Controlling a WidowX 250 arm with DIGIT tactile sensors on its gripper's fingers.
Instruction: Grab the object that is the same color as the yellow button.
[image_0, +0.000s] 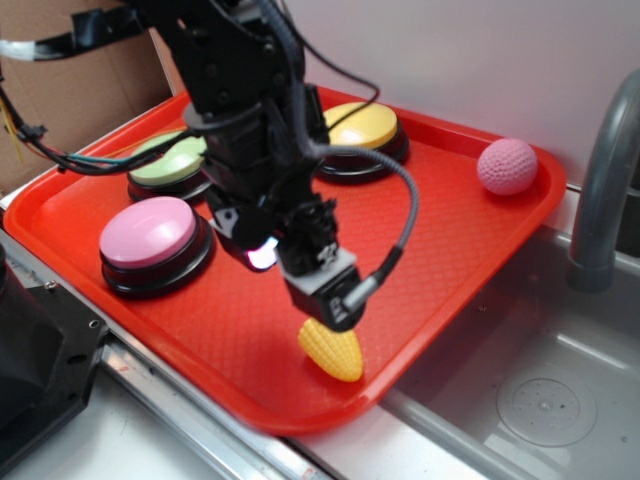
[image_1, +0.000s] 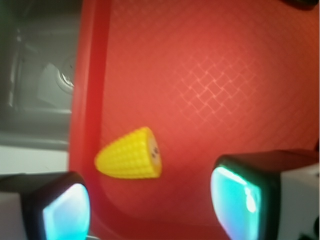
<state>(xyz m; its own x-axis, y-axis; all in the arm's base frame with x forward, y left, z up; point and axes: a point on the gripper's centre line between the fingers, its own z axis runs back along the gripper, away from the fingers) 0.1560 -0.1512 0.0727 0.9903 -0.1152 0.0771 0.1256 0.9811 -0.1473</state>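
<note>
In the wrist view, the two fingers (image_1: 62, 207) stand apart at the lower edge of the frame, one at 7 o'clock and one at 5 o'clock, with bare tray surface between them. The gripper (image_1: 150, 205) holds nothing. Each finger shows a black frame around a pale cyan-lit pad.

The corn cob piece (image_1: 131, 154) lies on the tray just above the gap, nearer the 7 o'clock finger. It rests on its side, tapered tip toward 9 o'clock, flat cut end toward 3 o'clock. No finger touches it.

In the exterior view, the gripper (image_0: 322, 312) hangs directly over the corn cob piece (image_0: 331, 350), which sits at 6 o'clock from it, close to the near rim of the red tray (image_0: 470, 240). Whether the fingers reach the tray surface cannot be told from this view.

Further out on the tray:
- yellow button (image_0: 362, 126), at 12 o'clock from the gripper, near the far rim;
- light-green button (image_0: 168, 160), at 10 o'clock;
- pink button (image_0: 148, 233), at 9 o'clock;
- pink textured ball (image_0: 506, 166), at 2 o'clock, in the far corner.

A metal sink (image_0: 530, 390) adjoins the tray at 4 o'clock, with a grey faucet (image_0: 600, 180) at 3 o'clock.
</note>
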